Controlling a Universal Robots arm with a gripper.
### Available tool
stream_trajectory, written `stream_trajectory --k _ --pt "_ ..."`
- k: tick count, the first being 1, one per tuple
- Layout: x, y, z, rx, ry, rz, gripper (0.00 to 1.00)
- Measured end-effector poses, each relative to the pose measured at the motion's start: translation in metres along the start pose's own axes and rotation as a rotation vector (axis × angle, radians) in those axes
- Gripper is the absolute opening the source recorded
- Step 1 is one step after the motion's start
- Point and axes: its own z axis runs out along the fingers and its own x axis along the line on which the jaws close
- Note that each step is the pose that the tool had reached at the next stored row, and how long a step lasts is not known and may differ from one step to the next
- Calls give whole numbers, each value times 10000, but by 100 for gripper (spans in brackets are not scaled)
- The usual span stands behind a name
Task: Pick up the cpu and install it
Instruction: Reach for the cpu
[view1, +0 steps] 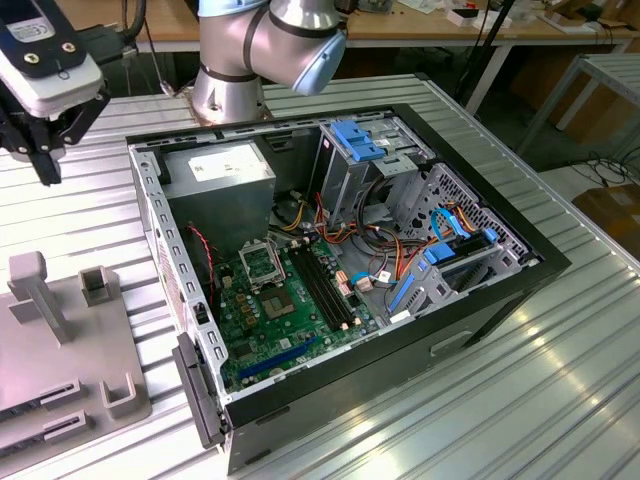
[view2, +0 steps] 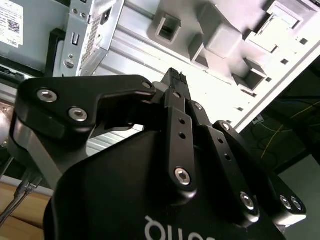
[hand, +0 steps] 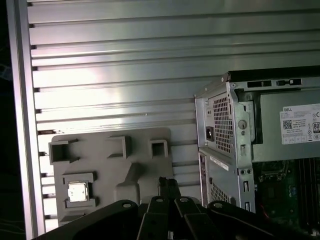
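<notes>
Black gripper (hand: 169, 185) hangs above the ribbed metal bench (hand: 110, 60), fingers pressed together, empty. Small silver-grey square cpu (hand: 76, 191) sits pocketed at the grey plastic tray's (hand: 145, 150) edge farthest from the open computer case (hand: 222, 125), well clear of the gripper.

In the exterior view the gripper (view1: 44, 165) is cut by the left edge, the arm (view1: 270, 40) by the top, the holder (view1: 60, 340) by the left and bottom edges. In the first wrist view the gripper's body hides part of the holder, the case (hand: 225, 130) is cut off, and the cpu (hand: 77, 191) is too small for detail.
</notes>
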Motion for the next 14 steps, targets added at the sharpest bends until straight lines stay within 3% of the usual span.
stream_trajectory --k 8,14 --pt "316 -24 9 -1 8 1 11" --pt "483 -37 19 2 37 2 11"
